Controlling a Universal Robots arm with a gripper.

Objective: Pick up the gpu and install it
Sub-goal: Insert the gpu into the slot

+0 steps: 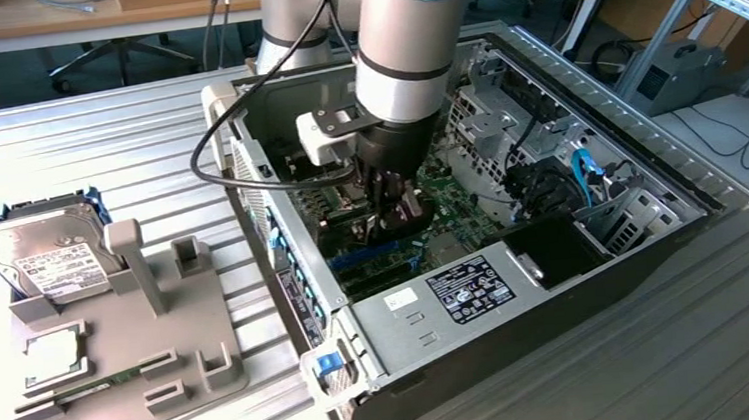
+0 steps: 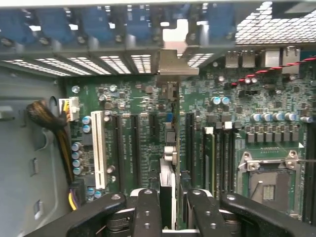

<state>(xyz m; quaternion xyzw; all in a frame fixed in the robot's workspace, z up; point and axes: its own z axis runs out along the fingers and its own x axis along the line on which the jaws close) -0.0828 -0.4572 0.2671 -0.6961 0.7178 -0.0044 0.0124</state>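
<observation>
We have the black two-fingered gripper [image 1: 394, 208] down inside the open black-and-silver PC tower case [image 1: 639, 164], over the green motherboard [image 2: 133, 133]. In the wrist view its dark fingers [image 2: 148, 212] are pinched on the gpu, a thin card seen edge-on [image 2: 168, 173] w/ its silver metal bracket [image 2: 173, 64] reaching toward the case's rear slot wall. So pickup looks done; the card hangs upright betw the fingers, lined along the dark expansion slots next to the white slot [image 2: 98, 148]. Whether its edge is touching a slot or just above, we can't tell from either view. We judge install as under way but not finished: card not visibly seated, bracket not clearly home against the rear openings. On the grey parts tray [image 1: 133, 359] at the exterior view's left sits the silver boxy hard drive w/ white label [image 1: 50, 251], untouched, well apart from the case
</observation>
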